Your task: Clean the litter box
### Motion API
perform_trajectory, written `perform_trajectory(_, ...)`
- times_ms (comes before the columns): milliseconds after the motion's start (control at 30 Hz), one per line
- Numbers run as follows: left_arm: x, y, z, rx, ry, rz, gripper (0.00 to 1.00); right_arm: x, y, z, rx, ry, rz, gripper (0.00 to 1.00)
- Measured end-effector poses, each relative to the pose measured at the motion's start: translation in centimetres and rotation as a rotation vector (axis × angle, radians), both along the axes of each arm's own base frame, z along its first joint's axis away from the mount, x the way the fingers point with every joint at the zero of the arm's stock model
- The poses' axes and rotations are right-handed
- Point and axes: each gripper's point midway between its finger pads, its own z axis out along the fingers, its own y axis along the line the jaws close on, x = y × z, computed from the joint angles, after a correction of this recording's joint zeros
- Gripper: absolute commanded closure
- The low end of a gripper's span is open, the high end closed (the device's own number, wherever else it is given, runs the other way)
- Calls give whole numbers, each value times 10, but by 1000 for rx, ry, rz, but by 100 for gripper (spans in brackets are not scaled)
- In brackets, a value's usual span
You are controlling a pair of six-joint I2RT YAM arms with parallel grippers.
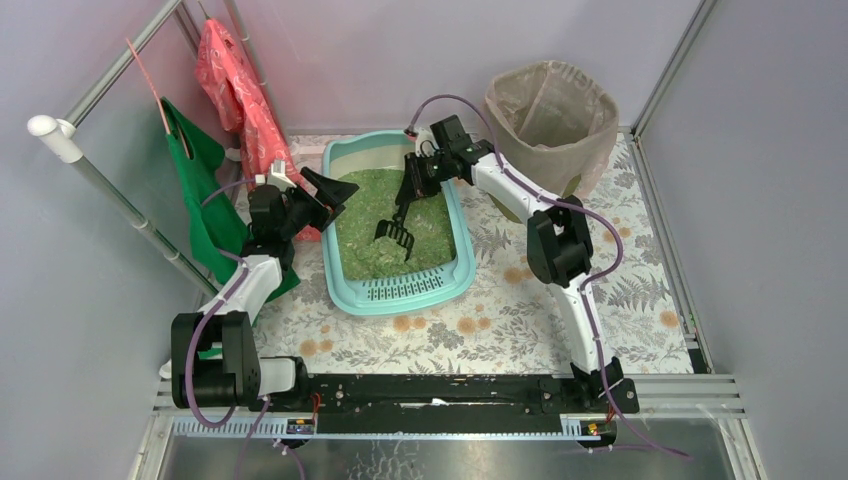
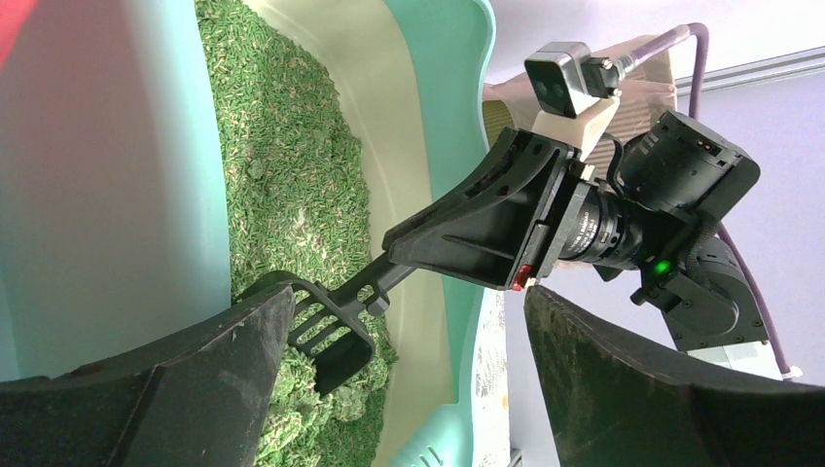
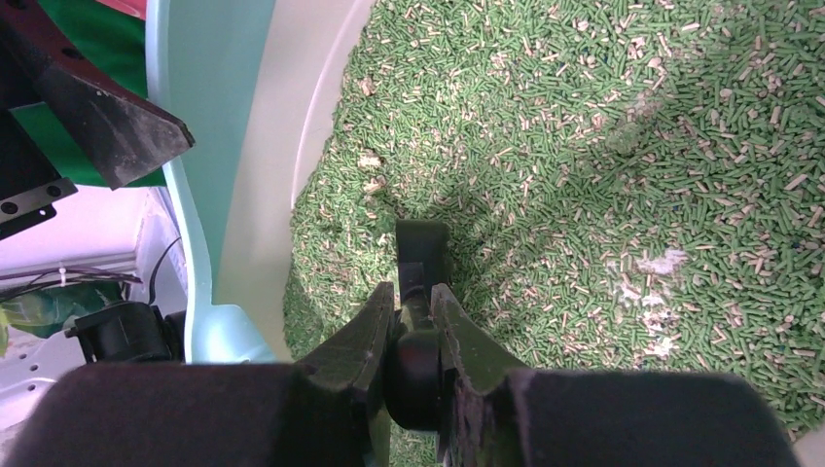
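Note:
The pale turquoise litter box (image 1: 345, 290) lies in the middle of the mat, filled with green granules (image 1: 370, 245). My right gripper (image 1: 418, 172) reaches over its far end, shut on the handle of a black slotted scoop (image 1: 396, 232) whose head rests in the granules. In the right wrist view the fingers (image 3: 365, 326) pinch the scoop handle (image 3: 420, 248) above the granules (image 3: 603, 146). My left gripper (image 1: 335, 190) hangs open at the box's left rim, holding nothing. From its wrist view (image 2: 407, 302) I see the scoop (image 2: 326, 336) and the box wall (image 2: 428, 107).
A round olive bin (image 1: 550, 115) lined with a beige bag stands at the back right. Green (image 1: 200, 190) and red (image 1: 235, 90) bags hang on a rail at the left. Pale clumps (image 3: 662, 263) lie among the granules. A floral mat (image 1: 520, 320) covers the table.

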Motion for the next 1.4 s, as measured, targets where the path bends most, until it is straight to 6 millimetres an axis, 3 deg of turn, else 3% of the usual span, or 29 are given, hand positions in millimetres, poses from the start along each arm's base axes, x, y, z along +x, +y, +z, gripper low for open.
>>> perform_trajectory(367,0,0,0,0,0,0,3,3,-3,-2,35,95,-22,100)
perform_trajectory(1000,0,0,0,-1,-6,-3,3,8,-2,23,152,203,-53,100)
perform_trajectory(1400,-1,-1,1,-6,-7,-5,4,66,-51,60,223,123,-168,100)
